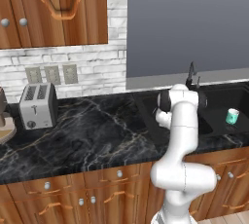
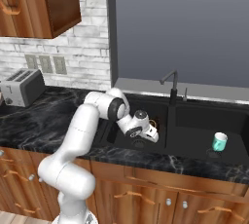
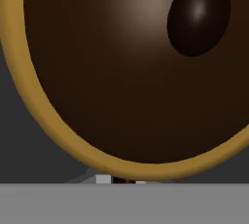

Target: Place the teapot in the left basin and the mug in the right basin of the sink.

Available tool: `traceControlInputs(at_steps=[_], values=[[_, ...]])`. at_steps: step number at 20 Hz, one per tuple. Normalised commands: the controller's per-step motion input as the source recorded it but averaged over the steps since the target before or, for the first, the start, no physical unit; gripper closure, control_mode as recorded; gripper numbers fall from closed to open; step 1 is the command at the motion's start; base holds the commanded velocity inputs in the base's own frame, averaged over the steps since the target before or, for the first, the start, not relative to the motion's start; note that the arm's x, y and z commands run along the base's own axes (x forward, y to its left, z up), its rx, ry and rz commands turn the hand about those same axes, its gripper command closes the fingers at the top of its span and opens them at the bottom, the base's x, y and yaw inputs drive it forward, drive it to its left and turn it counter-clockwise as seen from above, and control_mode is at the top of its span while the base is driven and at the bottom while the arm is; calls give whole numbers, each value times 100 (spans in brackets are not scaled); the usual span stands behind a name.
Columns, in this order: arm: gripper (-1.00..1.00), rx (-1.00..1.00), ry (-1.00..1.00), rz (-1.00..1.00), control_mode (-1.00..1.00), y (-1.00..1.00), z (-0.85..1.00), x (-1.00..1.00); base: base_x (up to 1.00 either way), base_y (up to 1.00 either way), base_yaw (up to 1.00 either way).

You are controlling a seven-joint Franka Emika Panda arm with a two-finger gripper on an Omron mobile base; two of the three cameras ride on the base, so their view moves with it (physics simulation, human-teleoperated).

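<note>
Clearly, from the left base view, one mug (image 1: 232,116) stands upright in the right basin (image 1: 228,99), so that half looks done. From the right base view, the gripper (image 2: 153,129) reaches low into the left basin (image 2: 146,111), likely to set its load down. Along the hand view, one teapot (image 3: 131,72) looms just ahead; whether the fingers pinch it I cannot tell.

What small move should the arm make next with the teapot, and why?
Probably settle the teapot onto the left basin floor and release. The gripper is low in that basin, teapot close against the hand; the mug already stands in the right basin. Jaw state is unclear.
</note>
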Motion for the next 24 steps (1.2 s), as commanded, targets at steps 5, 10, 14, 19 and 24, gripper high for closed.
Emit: traceControlInputs(at_steps=[5,10,14,19,24], values=[[-100,0,-1,0,-100,0,-10,16,0,0,0],[-100,0,-12,0,-100,0,49,0,0,0,0],[-100,0,-13,0,-100,0,67,0,0,0,0],[-100,0,-9,0,-100,0,43,-2,0,0,0],[-100,0,-7,0,-100,0,43,-27,0,0,0]])
